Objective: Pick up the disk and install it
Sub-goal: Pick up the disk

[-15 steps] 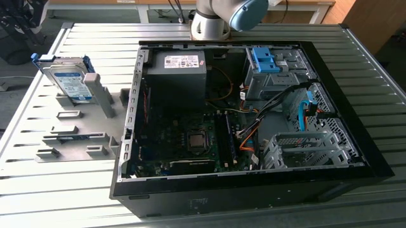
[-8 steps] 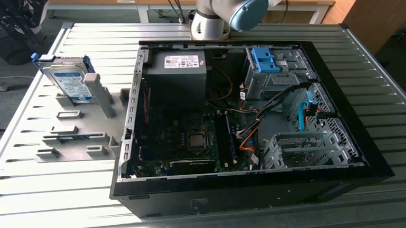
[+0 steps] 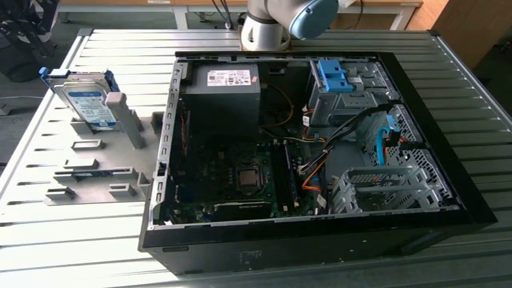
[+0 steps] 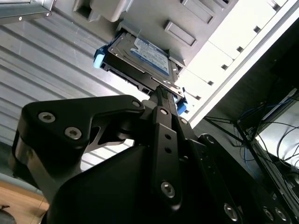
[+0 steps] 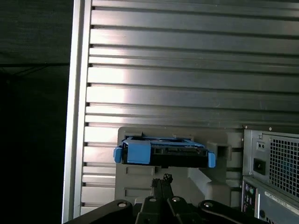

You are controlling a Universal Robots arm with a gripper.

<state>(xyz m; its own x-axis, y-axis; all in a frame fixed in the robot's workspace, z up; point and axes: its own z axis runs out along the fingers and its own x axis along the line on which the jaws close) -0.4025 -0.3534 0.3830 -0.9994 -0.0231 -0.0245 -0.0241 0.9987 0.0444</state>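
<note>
- Exterior view: An open computer case (image 3: 320, 240) lies on its side on a slatted metal table (image 3: 464, 78), its circuit board (image 3: 232, 174) and grey power supply (image 3: 224, 78) exposed.
- The disk (image 3: 86, 102), silver-grey with a white-and-blue label and a blue frame, stands on edge and tilted in a grey holder (image 3: 96, 180). The holder sits just outside the case, on the exterior view's left. The disk is not in the case.
- A blue latch (image 3: 334, 75) sits on the drive bay inside the case, near its far wall. The base of the robot arm (image 3: 276, 21) rises just beyond that wall.
- Second wrist view: The gripper (image 4: 160, 93) has its fingers drawn together and holds nothing. Its tips point at the disk (image 4: 140, 58) and look close to its blue-framed edge; whether they touch it cannot be told. The disk rests in the holder (image 4: 196, 18), with the dark floor beyond the table's edge to one side.
- First wrist view: The closed fingertips of the gripper (image 5: 162, 179) sit near the disk (image 5: 163, 154) with a gap between them. The disk is seen edge-on in the holder (image 5: 135, 177), next to the vented back panel of the case (image 5: 275, 158). The table's slats (image 5: 187, 70) stretch away behind it.
</note>
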